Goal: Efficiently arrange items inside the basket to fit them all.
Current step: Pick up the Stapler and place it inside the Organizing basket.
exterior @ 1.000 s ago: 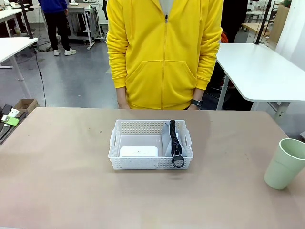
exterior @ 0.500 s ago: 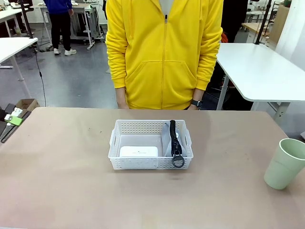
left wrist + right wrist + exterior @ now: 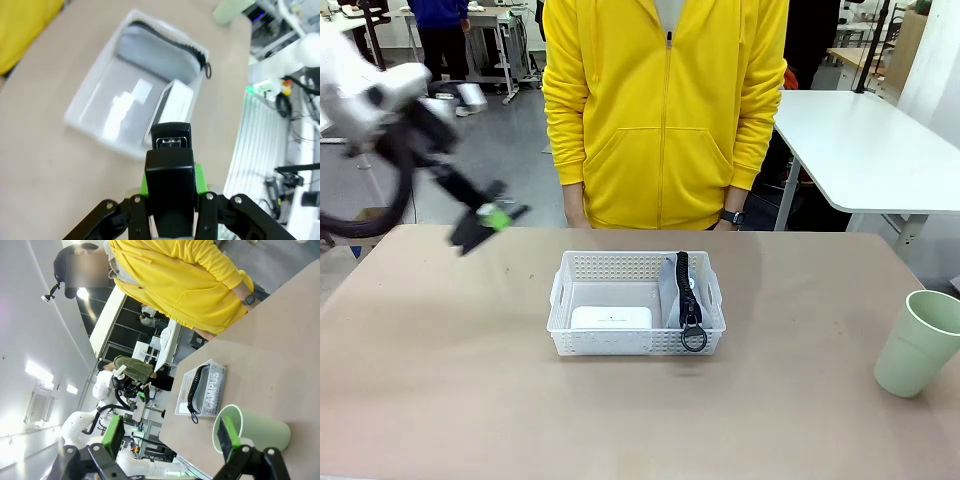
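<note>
— Holding anything, the left claw (image 3: pixel 171 180)?
— Clamped on the small dark flat object (image 3: pixel 170 150). The basket (image 3: pixel 75 112) lies just ahead, with the pouch (image 3: pixel 155 52) and white box (image 3: pixel 175 102) inside.
— Right claw (image 3: pixel 170 437)?
— Fingers wide apart, with the green cup (image 3: pixel 255 432) just ahead.

The grey pouch (image 3: pixel 209 390) in the basket (image 3: pixel 184 385) shows no readable word in the right wrist view. The white box (image 3: pixel 610 318) has a small mark, too small to read.
</note>
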Motion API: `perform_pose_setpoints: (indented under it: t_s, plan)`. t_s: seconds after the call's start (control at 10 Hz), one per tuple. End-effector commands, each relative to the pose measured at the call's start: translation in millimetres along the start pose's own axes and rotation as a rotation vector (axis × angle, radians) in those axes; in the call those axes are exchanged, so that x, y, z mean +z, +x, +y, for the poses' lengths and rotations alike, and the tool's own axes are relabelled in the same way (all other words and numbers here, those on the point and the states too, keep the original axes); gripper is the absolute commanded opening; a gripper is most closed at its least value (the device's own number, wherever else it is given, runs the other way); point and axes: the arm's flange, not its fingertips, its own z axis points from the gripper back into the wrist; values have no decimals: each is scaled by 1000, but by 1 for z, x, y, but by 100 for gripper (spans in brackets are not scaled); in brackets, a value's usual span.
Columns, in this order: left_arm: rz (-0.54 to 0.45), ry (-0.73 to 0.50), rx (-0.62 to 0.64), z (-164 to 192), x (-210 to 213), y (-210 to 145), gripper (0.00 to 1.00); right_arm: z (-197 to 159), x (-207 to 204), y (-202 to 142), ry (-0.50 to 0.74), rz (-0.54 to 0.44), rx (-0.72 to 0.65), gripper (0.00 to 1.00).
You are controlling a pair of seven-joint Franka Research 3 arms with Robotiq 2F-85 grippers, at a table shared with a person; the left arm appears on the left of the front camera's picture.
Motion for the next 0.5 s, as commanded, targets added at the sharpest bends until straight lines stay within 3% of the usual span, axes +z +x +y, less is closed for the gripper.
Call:
perform_pose_setpoints:
  t_s: [0.0,0.2,0.4]
  plan:
    - [96,63,-33,12,-42,30,37,1,-1,2,19,-12,29,100]
    - [267,206,-113,-9,-128,61,37,1,-1,2,19,-12,29,100]
    - [292,260,-125,-13,-176,78,37,1,-1,2,19,-12,29,100]
